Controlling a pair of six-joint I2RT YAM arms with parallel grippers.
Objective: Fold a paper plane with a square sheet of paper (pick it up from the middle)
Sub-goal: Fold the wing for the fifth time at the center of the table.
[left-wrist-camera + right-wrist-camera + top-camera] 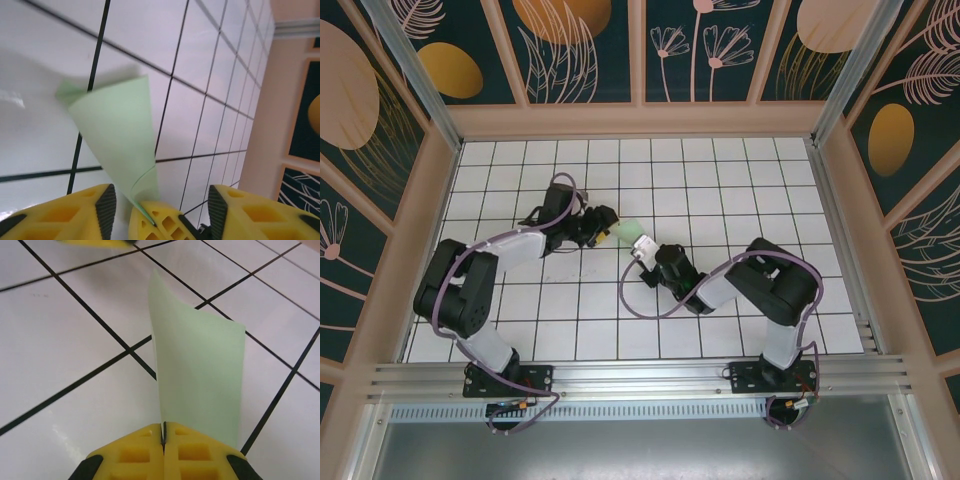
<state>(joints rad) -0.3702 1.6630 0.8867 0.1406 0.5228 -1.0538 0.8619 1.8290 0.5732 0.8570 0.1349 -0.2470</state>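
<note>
The pale green sheet of paper, only loosely folded and still broad, is held above the tiled table between the two arms. My right gripper is shut on its narrow end, and the paper stands upright out of the closed yellow fingers. From the left my left gripper faces it with its jaws open, near the paper's free end without touching the paper. In the top view the left gripper and right gripper are close together near the table's middle.
The white grid-tiled table is ringed by a low wooden wall. Purple cables loop from both arms over the tiles, one at the front centre. The arm bases sit on the aluminium rail at the near edge.
</note>
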